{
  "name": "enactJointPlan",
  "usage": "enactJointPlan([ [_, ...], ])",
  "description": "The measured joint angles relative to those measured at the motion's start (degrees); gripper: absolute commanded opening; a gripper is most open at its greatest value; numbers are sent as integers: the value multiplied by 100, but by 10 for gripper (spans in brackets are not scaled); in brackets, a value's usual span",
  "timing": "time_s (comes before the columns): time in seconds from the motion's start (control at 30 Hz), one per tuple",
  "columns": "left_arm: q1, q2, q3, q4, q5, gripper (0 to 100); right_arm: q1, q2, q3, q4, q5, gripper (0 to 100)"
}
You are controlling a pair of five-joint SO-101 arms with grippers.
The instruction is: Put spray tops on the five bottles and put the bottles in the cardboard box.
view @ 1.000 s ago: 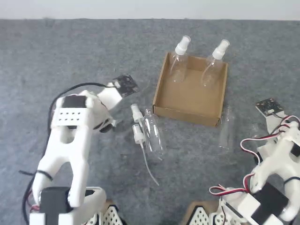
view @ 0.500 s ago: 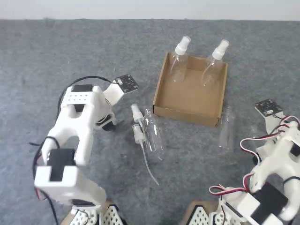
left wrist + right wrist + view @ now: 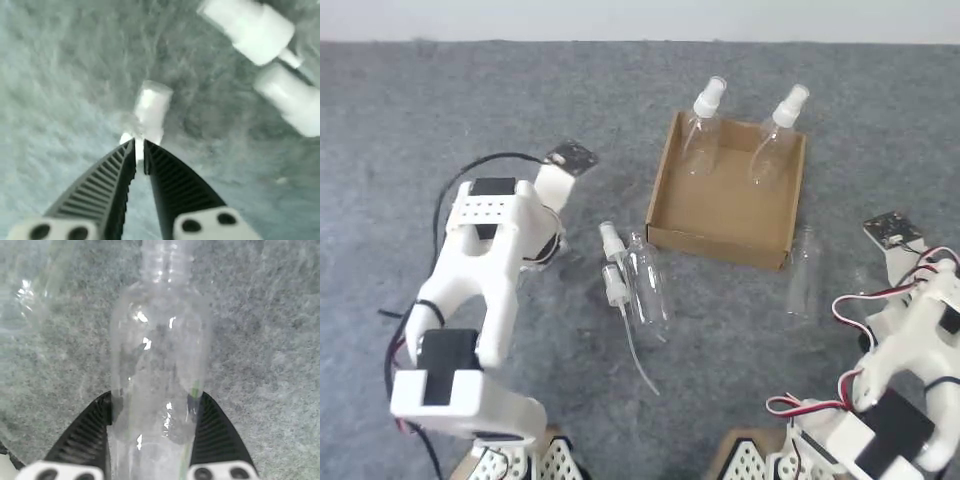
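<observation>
This looks like a small robotics lab bench: a table (image 3: 400,110) covered in grey felt, the white plastic left arm (image 3: 480,270) and right arm (image 3: 920,340) fixed at its near edge with loose wires (image 3: 837,312) showing, and a plain pale wall (image 3: 620,18) behind.

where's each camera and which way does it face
High view: fixed overhead, facing down at the cardboard box and both arms.
Left wrist view: on that wrist, facing down past left gripper, shut near spray top.
Right wrist view: on that wrist, facing down past right gripper, shut on bottle.
Shared: high and left wrist show loose spray tops.
</observation>
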Motion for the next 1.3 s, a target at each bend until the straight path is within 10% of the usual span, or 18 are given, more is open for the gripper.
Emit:
enactJointPlan([
  [0.57,35,-114,-246,-18,334,182,0,0,0,0,0,6],
  [1.3,88,1029,-387,-862,-519,9,9,0,0,0,0,6],
])
